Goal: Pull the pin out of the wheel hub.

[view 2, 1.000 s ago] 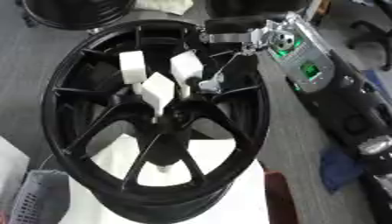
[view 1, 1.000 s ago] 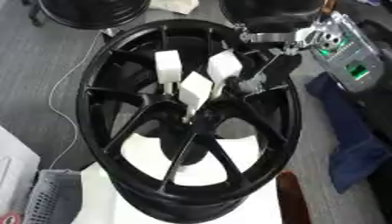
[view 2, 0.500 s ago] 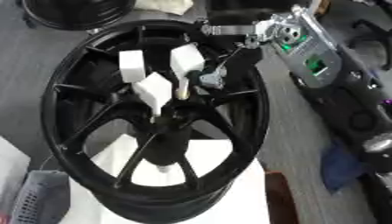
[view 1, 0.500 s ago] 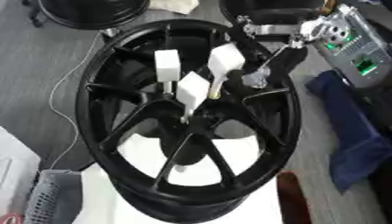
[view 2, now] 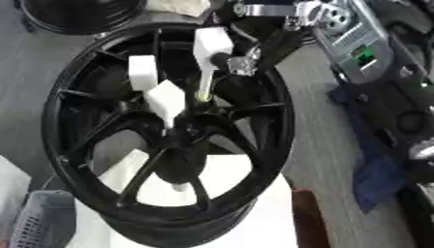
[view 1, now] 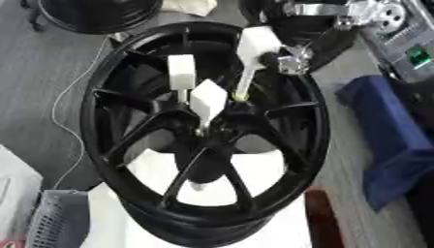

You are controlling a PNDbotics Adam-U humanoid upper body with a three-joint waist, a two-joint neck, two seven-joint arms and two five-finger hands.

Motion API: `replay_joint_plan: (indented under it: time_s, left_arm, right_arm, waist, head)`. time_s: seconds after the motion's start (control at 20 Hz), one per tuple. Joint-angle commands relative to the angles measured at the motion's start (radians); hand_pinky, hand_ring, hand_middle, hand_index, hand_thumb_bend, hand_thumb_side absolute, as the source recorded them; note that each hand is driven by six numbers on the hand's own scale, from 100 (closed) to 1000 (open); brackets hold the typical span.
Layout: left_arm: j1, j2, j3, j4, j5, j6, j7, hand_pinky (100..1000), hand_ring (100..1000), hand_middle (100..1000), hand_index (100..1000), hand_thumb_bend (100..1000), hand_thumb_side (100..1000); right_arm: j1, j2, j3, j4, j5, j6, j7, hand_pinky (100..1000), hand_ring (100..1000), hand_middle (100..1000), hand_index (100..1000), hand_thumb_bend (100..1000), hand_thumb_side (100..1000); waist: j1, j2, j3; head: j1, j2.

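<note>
A black spoked wheel hub [view 1: 118,145] stands tilted on a white block [view 1: 254,172]. Two white-headed pins sit in it: one [view 1: 180,71] towards the upper left, and one [view 1: 208,99] by the centre bore. My right hand [view 1: 288,60] comes in from the upper right, curled round a third pin [view 1: 254,43] just below its white head. That pin's thin shaft slants down, and its yellowish tip [view 1: 241,97] hangs over a spoke, away from the centre. My left hand shows in neither view.
Another black wheel [view 1: 93,14] lies at the upper left. My grey right forearm with a green display [view 1: 415,53] and a blue cloth [view 1: 381,135] are on the right. A grey basket [view 1: 55,218] sits at the lower left. A white cable [view 1: 64,97] runs along the hub's left side.
My right hand has drawn the held pin up and away from the hub's centre; its tip now hangs free over a spoke. The other two pins have stayed put.
</note>
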Motion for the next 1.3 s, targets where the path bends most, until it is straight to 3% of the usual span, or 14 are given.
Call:
replay_joint_plan:
  time_s: [0.05, 0.3, 0.55, 0.6, 0.65, 0.8, 0.9, 0.95, 1.1, 1.15, 1.2, 1.3]
  left_arm:
    - [-0.005, 0.012, 0.001, -0.019, -0.001, -0.002, -0.004, 643, 654, 573, 719, 100, 833]
    - [-0.009, 0.015, 0.004, -0.021, -0.002, -0.003, -0.001, 644, 654, 574, 719, 100, 829]
    - [-0.022, 0.023, 0.011, -0.029, -0.002, -0.009, 0.007, 644, 654, 574, 719, 100, 818]
    - [-0.026, 0.024, 0.012, -0.031, -0.002, -0.011, 0.010, 644, 654, 574, 719, 100, 816]
    - [-0.030, 0.024, 0.015, -0.032, -0.002, -0.013, 0.013, 644, 654, 574, 719, 100, 815]
    - [-0.048, 0.021, 0.023, -0.036, -0.001, -0.017, 0.022, 644, 654, 574, 720, 100, 808]
    - [-0.060, 0.015, 0.028, -0.038, 0.001, -0.020, 0.029, 645, 654, 574, 720, 100, 807]
    - [-0.065, 0.012, 0.031, -0.039, 0.001, -0.022, 0.032, 645, 654, 574, 721, 100, 808]
    - [-0.082, 0.007, 0.033, -0.042, 0.003, -0.025, 0.038, 642, 653, 572, 719, 100, 817]
    - [-0.088, 0.005, 0.032, -0.043, 0.005, -0.025, 0.040, 640, 652, 571, 719, 100, 819]
    - [-0.094, 0.004, 0.030, -0.044, 0.006, -0.025, 0.040, 641, 652, 571, 719, 100, 820]
    - [-0.104, 0.004, 0.024, -0.044, 0.008, -0.024, 0.038, 641, 653, 571, 720, 100, 818]
  right_arm:
    - [-0.028, -0.073, -0.054, -0.038, -0.059, 0.030, 0.010, 867, 658, 185, 429, 100, 524]
    - [-0.005, -0.177, -0.133, -0.090, -0.138, 0.093, -0.049, 874, 656, 184, 425, 100, 505]
    - [0.107, -0.308, -0.256, -0.141, -0.221, 0.136, -0.128, 879, 659, 181, 424, 100, 482]
    - [0.134, -0.335, -0.282, -0.146, -0.238, 0.138, -0.145, 871, 655, 186, 423, 100, 381]
    - [0.159, -0.361, -0.308, -0.145, -0.254, 0.133, -0.161, 868, 657, 185, 424, 100, 451]
    - [0.238, -0.432, -0.387, -0.114, -0.302, 0.107, -0.209, 884, 675, 210, 430, 100, 443]
    - [0.289, -0.440, -0.438, -0.075, -0.325, 0.084, -0.240, 897, 701, 282, 475, 100, 353]
    - [0.313, -0.429, -0.462, -0.059, -0.321, 0.075, -0.255, 907, 718, 341, 526, 100, 351]
    - [0.391, -0.376, -0.513, -0.028, -0.282, 0.062, -0.300, 953, 831, 625, 796, 100, 405]
    - [0.418, -0.352, -0.522, -0.017, -0.267, 0.058, -0.303, 963, 858, 695, 834, 100, 408]
    - [0.444, -0.331, -0.533, -0.011, -0.251, 0.052, -0.302, 969, 874, 744, 865, 100, 408]
    - [0.500, -0.294, -0.559, -0.011, -0.216, 0.044, -0.291, 970, 875, 745, 875, 100, 398]
  waist:
    - [0.009, -0.019, -0.001]
    - [0.012, -0.017, -0.013]
    - [0.026, -0.006, -0.038]
    - [0.029, -0.003, -0.043]
    - [0.035, 0.002, -0.050]
    - [0.058, 0.021, -0.061]
    - [0.075, 0.036, -0.068]
    - [0.083, 0.043, -0.072]
    - [0.100, 0.059, -0.076]
    - [0.104, 0.064, -0.075]
    - [0.108, 0.067, -0.074]
    - [0.113, 0.070, -0.070]
  head:
    - [0.004, 0.005]
    - [0.016, 0.005]
    - [0.050, 0.005]
    - [0.056, 0.005]
    - [0.065, 0.005]
    - [0.083, 0.005]
    - [0.103, 0.001]
    - [0.111, -0.003]
    - [0.120, -0.013]
    - [0.120, -0.017]
    - [0.121, -0.020]
    - [0.120, -0.024]
